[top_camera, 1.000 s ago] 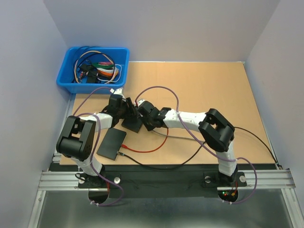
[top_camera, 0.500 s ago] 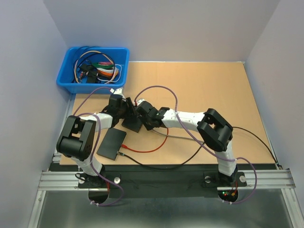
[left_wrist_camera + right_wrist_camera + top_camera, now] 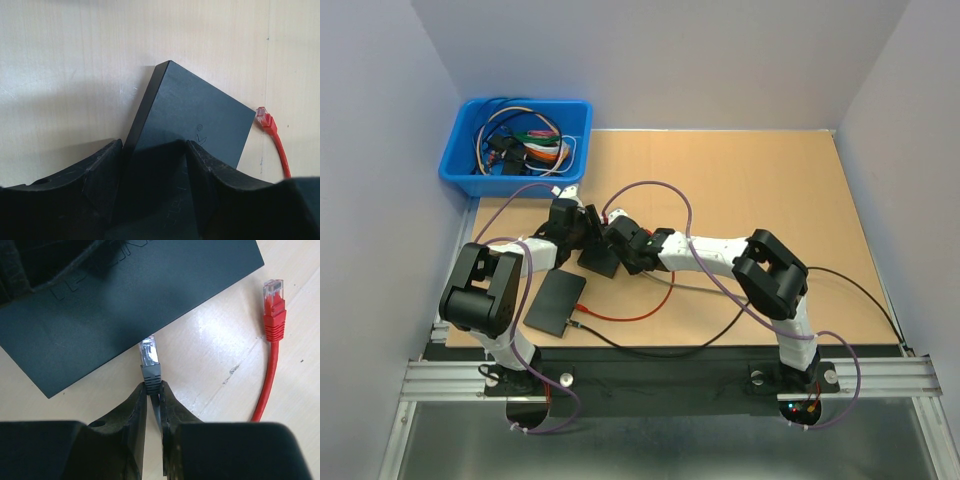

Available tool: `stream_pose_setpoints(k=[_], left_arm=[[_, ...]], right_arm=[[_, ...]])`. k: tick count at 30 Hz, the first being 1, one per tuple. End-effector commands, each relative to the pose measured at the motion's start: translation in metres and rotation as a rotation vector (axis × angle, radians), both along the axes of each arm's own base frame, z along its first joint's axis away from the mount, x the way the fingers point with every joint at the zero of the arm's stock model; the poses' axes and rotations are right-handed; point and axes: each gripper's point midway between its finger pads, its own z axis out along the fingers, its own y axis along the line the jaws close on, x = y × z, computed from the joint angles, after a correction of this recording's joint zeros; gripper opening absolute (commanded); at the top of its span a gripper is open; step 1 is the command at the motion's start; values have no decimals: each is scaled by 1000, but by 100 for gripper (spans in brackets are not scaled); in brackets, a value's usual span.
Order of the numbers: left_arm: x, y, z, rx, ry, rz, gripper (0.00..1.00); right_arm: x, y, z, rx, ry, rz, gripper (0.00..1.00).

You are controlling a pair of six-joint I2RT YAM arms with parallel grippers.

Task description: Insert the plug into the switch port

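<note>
The black switch [image 3: 600, 262] lies tilted on the table between the two grippers. My left gripper [image 3: 588, 225] is shut on its far end; in the left wrist view the switch [image 3: 195, 110] fills the gap between the jaws of that gripper [image 3: 154, 150]. My right gripper [image 3: 618, 243] is shut on the grey plug [image 3: 151, 365], which sticks out past the fingertips in the right wrist view [image 3: 152, 387]. The plug's clear tip sits right at the switch's near edge [image 3: 125, 315]. No port opening shows.
A loose red cable plug [image 3: 274, 300] lies on the wood right of the grey plug. A second flat black box [image 3: 556, 302] lies near the left arm, with the red cable [image 3: 620, 318] at it. A blue bin [image 3: 460, 170] of cables stands back left.
My right gripper with the grey plug has crept left, closer to the switch. The left gripper and switch have stayed put.
</note>
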Motion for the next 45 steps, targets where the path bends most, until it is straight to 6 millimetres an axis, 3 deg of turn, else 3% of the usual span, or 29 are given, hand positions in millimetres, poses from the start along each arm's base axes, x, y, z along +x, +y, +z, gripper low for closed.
stream_pose_setpoints(k=[1,18,31,37,45], left_arm=[[-16,-5,-13,1,58,-42,63],[-12,-5,-12,13,55,-42,63],[-11,-9,-7,-2,41,-65,63],[-10,-10,-6,-3,36,-70,63],[-8,-11,-3,-4,25,-75,63]], right_arm=[[25,9,18,31,-111,-65,0],[19,-6,27,39,-117,-94,0],[23,16,28,74,-97,-48,0],[12,27,38,119,-68,9,0],[2,27,16,95,-11,32,0]])
